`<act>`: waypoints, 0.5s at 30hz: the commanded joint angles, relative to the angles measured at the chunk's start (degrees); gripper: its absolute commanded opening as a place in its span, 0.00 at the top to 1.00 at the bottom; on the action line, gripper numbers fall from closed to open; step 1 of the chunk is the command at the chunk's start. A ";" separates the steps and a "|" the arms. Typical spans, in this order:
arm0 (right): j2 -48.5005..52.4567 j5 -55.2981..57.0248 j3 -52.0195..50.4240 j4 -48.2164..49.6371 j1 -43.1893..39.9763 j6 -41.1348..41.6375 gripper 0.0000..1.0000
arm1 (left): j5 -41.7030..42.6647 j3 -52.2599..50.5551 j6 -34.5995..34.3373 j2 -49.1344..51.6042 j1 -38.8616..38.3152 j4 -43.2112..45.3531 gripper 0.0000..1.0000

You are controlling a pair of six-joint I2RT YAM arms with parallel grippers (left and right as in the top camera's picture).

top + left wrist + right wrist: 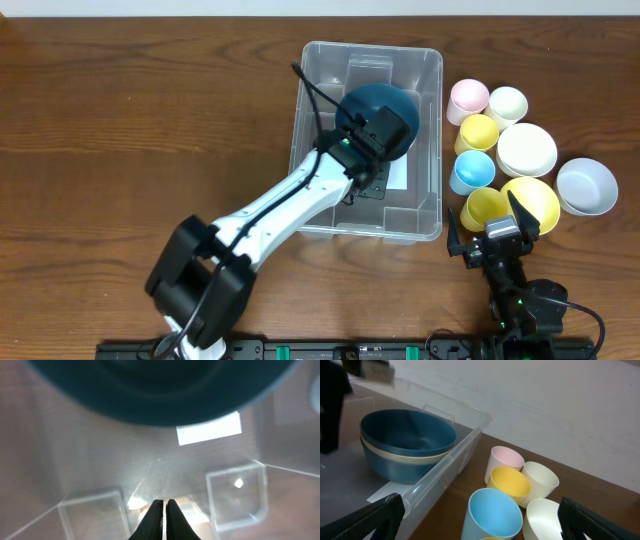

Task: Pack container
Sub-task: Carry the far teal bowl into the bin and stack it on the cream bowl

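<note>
The clear plastic container (425,150) stands at the middle of the table. A dark blue bowl (398,108) sits in its far half, nested on a cream bowl in the right wrist view (405,440). My left gripper (365,180) is inside the container just in front of the blue bowl, shut and empty (163,515), above the white label (210,430). My right gripper (492,228) is open and empty near the table's front edge, right of the container, with a light blue cup (492,512) between its fingers' line of sight.
Right of the container stand pink (468,97), cream (508,103), yellow (478,131) and light blue (472,171) cups, a yellow cup (484,208), a white bowl (527,148), a yellow bowl (535,200) and a grey-white bowl (587,186).
</note>
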 commanded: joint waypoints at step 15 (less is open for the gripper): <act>-0.28 -0.59 -0.11 -0.20 -0.44 0.96 0.01 | -6.19 0.63 8.15 2.38 0.57 11.37 0.94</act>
